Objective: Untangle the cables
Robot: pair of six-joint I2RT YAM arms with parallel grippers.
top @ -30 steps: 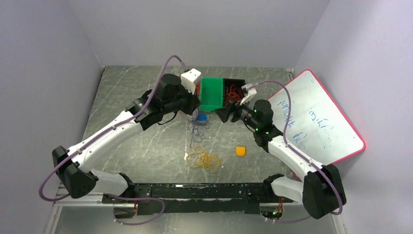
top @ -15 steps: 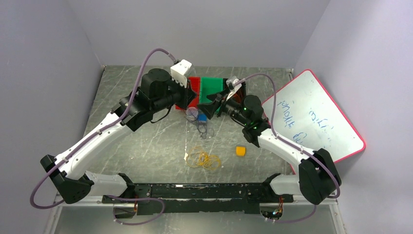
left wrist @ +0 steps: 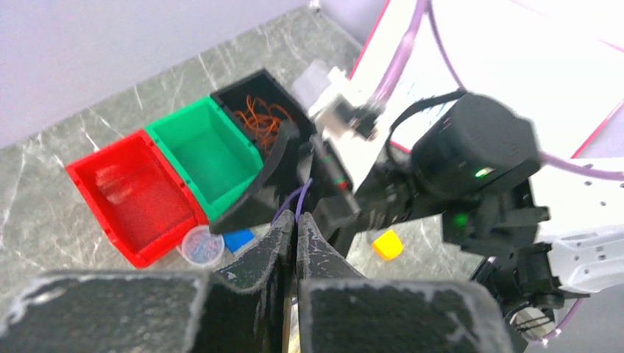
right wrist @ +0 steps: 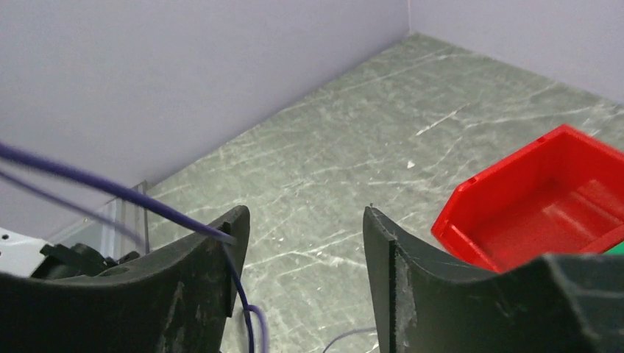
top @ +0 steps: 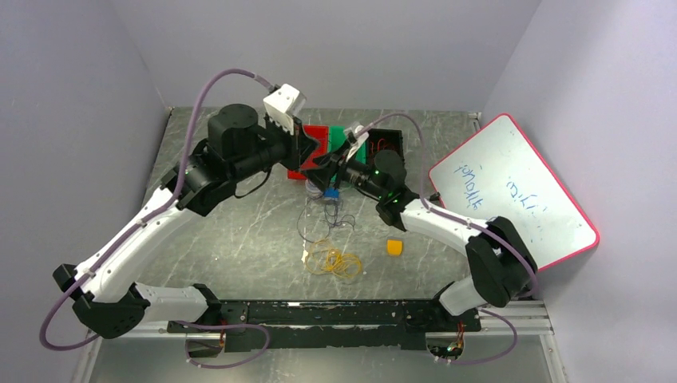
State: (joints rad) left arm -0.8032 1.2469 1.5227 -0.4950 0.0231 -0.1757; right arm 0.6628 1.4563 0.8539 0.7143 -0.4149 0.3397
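Left arm just rose; right arm swung left. Left end effector (left wrist: 296, 228) pinches the purple cable (left wrist: 300, 195), tugging it from the yellow cables (top: 334, 259); right end effector (right wrist: 303, 217) is spread, cable over one finger.

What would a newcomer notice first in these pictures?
Above the middle of the table, the left gripper is shut on a thin purple cable, and purple cable also crosses one finger of the open right gripper facing it. Behind them stand a red bin, a green bin and a black bin holding red-orange cables. A yellow-orange cable heap lies nearer the table's near edge.
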